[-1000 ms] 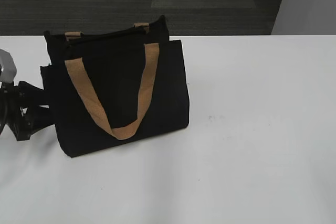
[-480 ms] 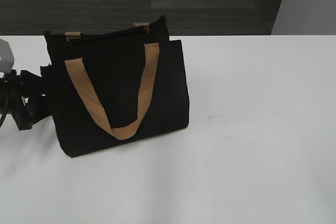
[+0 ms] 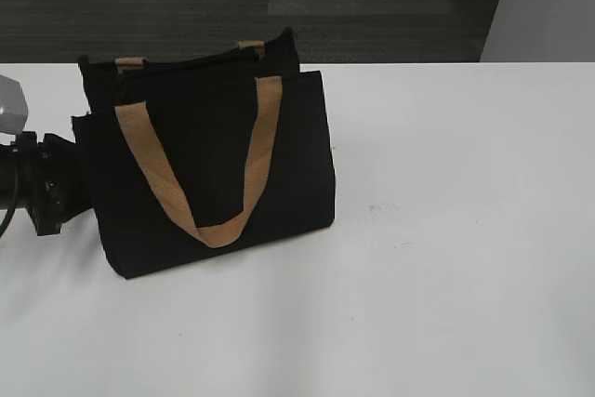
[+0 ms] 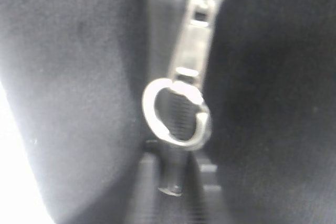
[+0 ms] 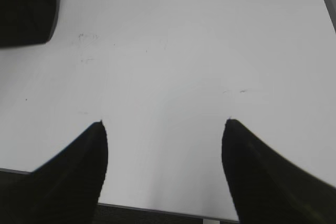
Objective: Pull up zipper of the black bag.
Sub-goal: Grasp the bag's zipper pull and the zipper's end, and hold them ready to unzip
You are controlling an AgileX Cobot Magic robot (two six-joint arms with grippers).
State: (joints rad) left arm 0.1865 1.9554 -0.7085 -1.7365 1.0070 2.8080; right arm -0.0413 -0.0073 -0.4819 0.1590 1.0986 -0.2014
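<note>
The black bag [image 3: 279, 155] stands upright on the white table [image 3: 446, 230], one tan handle hanging down its front. Its zipper [image 3: 191, 61] runs up the left end. My left gripper [image 3: 58, 191] is pressed against the bag's left end, its tips hidden by the fabric. The left wrist view is a blurred close-up of the silvery zipper pull with a ring [image 4: 177, 113], black fabric on both sides; the jaws cannot be made out. My right gripper [image 5: 164, 125] is open and empty above bare table, a corner of the bag [image 5: 23, 9] at the upper left.
The table's far edge [image 3: 418, 63] meets dark carpet behind the bag. The table's near edge [image 5: 157, 209] shows between the right fingers. The right arm is out of the exterior view.
My left gripper has risen a little and closed in against the bag's left end. The bag has not shifted.
</note>
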